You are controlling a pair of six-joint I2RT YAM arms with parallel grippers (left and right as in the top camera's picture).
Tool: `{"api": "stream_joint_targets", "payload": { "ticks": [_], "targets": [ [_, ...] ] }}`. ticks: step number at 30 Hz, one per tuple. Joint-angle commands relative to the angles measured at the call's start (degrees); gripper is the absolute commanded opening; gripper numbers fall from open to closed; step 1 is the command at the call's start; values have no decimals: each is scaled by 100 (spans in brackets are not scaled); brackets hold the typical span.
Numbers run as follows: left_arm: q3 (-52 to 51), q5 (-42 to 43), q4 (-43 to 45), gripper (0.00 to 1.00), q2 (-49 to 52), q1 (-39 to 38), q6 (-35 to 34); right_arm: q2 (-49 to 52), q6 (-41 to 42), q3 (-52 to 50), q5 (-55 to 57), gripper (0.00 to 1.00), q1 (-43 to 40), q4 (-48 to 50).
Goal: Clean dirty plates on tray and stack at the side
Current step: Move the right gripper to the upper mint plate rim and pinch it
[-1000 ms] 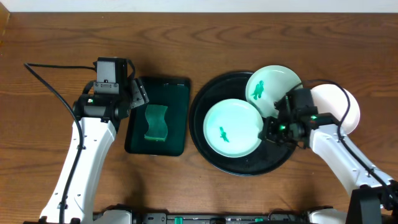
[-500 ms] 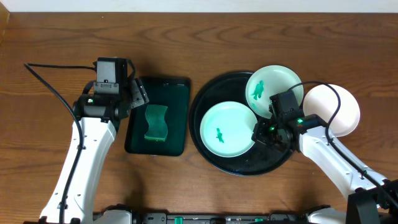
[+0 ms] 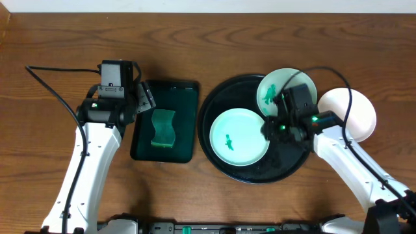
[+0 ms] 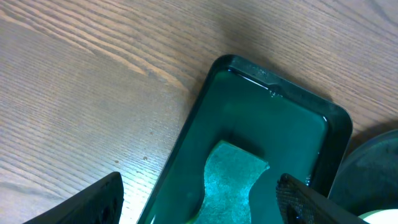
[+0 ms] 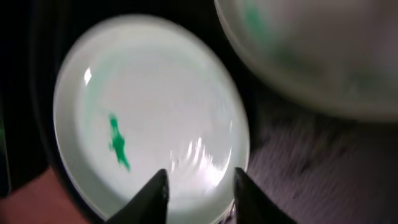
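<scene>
The black tray [image 3: 218, 104] holds two pale mint plates with green smears. One plate [image 3: 237, 138] [image 5: 149, 112] lies at the tray's middle left. The other plate [image 3: 286, 88] [image 5: 311, 50] leans on the back right rim, partly hidden by my right arm. A clean white plate [image 3: 354, 114] rests on the table to the right of the tray. My right gripper [image 3: 268, 129] [image 5: 200, 177] hovers over the near plate's right rim, its jaws apart and nothing between them. My left gripper [image 3: 144, 99] [image 4: 199, 183] is wide open above the green sponge [image 3: 162, 129] [image 4: 233, 180].
The sponge lies in a dark green rectangular tray [image 3: 185, 91] [image 4: 267, 106] left of the black tray. My left arm's black cable [image 3: 55, 88] loops above the wooden table at the far left.
My right gripper has moved left and back across the tray and its jaws have parted from shut. The near plate has shifted slightly left. The left arm has not moved.
</scene>
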Motion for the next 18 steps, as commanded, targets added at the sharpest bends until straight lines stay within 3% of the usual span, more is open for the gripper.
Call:
{"api": "stream_joint_targets", "payload": {
  "ticks": [1, 18],
  "targets": [
    [52, -90, 0, 79, 4, 13, -33, 70, -909, 83, 730, 29, 57, 111],
    [52, -90, 0, 79, 4, 13, -33, 1093, -1440, -140, 468, 27, 79, 957]
  ]
}}
